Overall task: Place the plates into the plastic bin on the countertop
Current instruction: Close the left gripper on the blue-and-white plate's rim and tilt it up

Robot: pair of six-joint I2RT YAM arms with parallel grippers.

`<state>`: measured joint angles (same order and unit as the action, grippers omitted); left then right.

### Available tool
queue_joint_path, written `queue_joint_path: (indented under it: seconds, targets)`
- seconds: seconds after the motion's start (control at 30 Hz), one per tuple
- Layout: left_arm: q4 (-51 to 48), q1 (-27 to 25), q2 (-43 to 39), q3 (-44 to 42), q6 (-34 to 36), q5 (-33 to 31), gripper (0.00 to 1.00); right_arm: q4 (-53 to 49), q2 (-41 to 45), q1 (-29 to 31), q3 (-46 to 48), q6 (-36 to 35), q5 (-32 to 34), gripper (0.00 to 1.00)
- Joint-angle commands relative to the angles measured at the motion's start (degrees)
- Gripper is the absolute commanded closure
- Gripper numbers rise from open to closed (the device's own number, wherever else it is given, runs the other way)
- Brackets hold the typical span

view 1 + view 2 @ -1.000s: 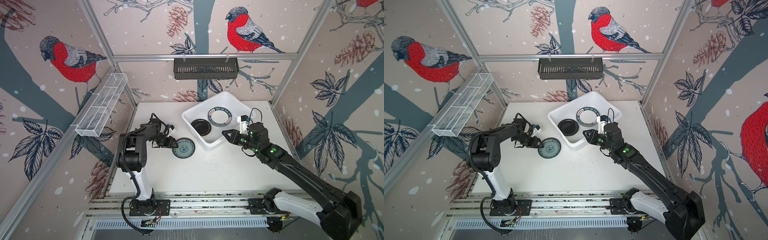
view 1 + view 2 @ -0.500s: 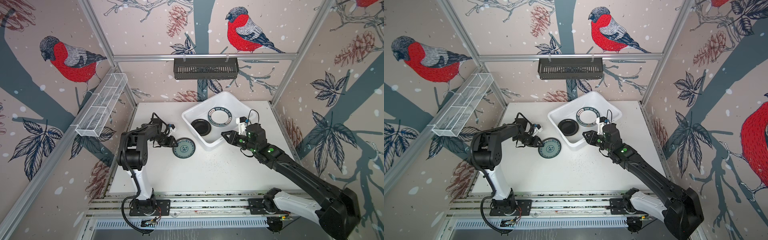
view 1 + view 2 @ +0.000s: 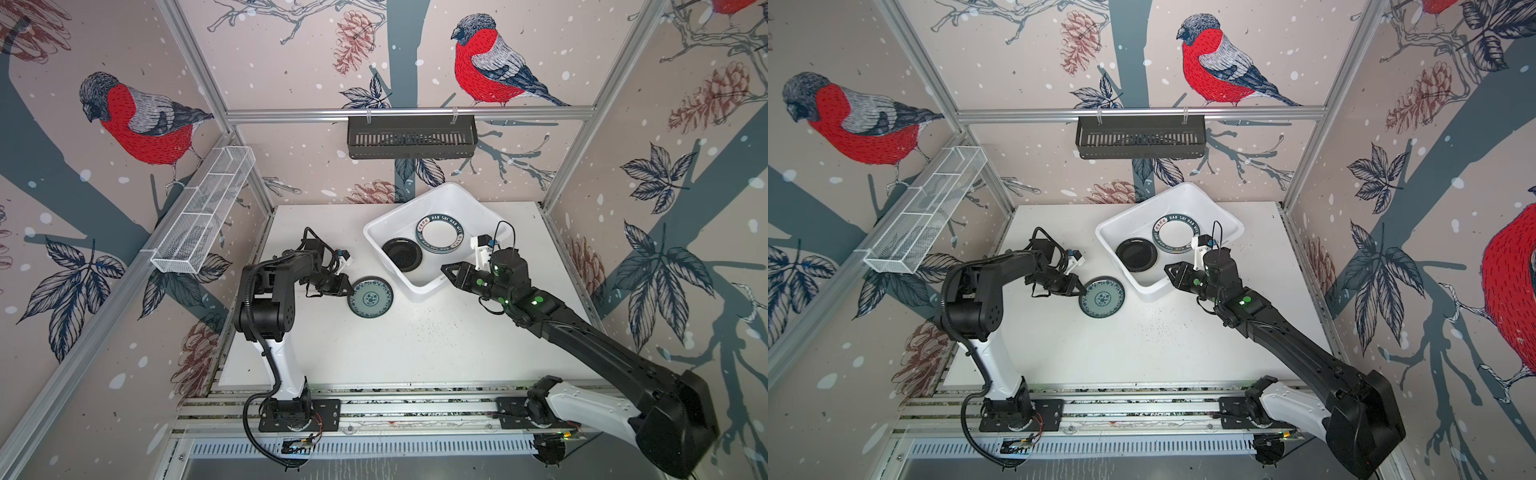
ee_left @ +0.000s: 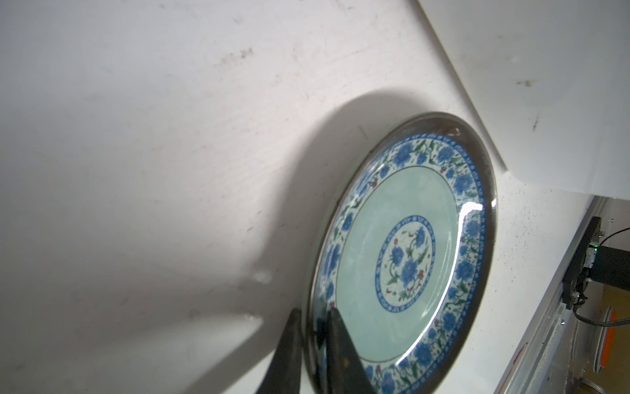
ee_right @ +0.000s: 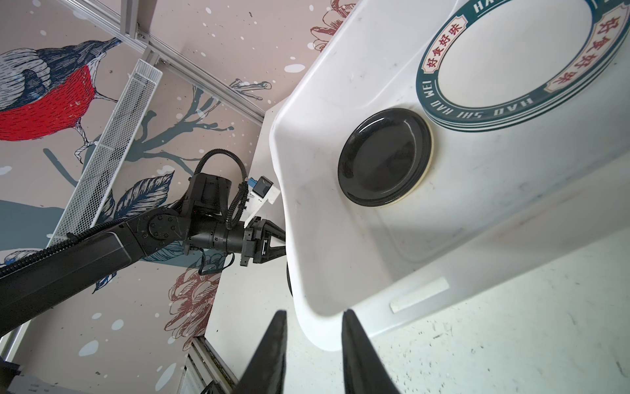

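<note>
**A:** What has the left hand got?

**B:** It is pinched tight on the rim of the teal patterned plate. In the left wrist view the left hand has one finger under the edge and the other on the top face. The rest of the plate stretches away from the fingertips.

**A:** Is the plate off the tabletop?

**B:** I cannot tell. It casts a broad shadow on the side of the under finger, but its far edge may be resting on the surface.

**A:** And where is the plastic bin from that hand?

**B:** Past the plate's far edge, straight ahead of the fingertips. The plate is outside it, near its outer wall and not touching.

**A:** What about the right hand?

**B:** Its fingers stand a little apart with nothing gripped between them. In the right wrist view the right hand points at a rounded corner of the bin, and that rim shows through the gap just beyond the tips. Whether it touches the rim, I cannot say.

**A:** What is in the bin already?

**B:** Ahead of the right hand's tips, on the bin floor, lies the black plate, with a cream edge peeping from under it. Farther on from that hand is the white lettered plate, topping a small stack and touching the black one. Both top views show the same, with the black plate nearer the left hand than the lettered one.
</note>
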<state>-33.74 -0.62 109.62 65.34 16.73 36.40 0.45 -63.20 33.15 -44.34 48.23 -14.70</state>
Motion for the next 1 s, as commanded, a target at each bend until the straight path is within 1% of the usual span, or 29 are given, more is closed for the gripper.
queue_joint_path:
  seconds: [0.0,0.1,0.23,0.4,0.5,0.6,0.77,0.87,0.97]
  targets:
    - [-0.7,0.4,-0.4,-0.2,1.1,0.3,0.91,2.5,-0.2,-0.1,-0.1,0.6,-0.3,0.7]
    - [-0.7,0.6,-0.6,0.0,1.0,0.6,0.94,2.5,-0.2,-0.1,-0.1,0.6,-0.3,0.7]
    - [-1.2,1.0,-1.0,0.4,1.3,1.1,1.0,2.6,-0.3,-0.1,0.0,0.6,-0.3,0.7]
    - [-2.6,2.1,-1.7,1.1,1.7,1.5,1.0,2.8,-0.6,-0.1,0.0,0.6,-0.4,0.7]
    - [-4.1,2.5,-3.0,2.0,2.5,1.0,1.0,2.8,-1.0,-0.1,-0.4,0.5,-0.6,0.68]
    - [-6.8,2.9,-5.3,3.5,4.3,0.0,1.0,2.7,-1.4,-0.1,-0.8,0.4,-0.7,0.64]
    - [-10.8,3.5,-10.0,6.1,6.0,-1.5,1.0,3.2,-3.2,0.0,-2.0,-0.3,-2.1,0.63]
    - [-14.6,4.1,-11.7,8.5,7.9,-0.9,1.0,3.2,-4.4,1.2,-3.7,-2.3,-1.6,0.62]
    - [-17.3,4.5,-13.4,10.3,8.9,-1.7,1.0,2.8,-5.8,3.0,-6.2,-4.6,-0.9,0.62]
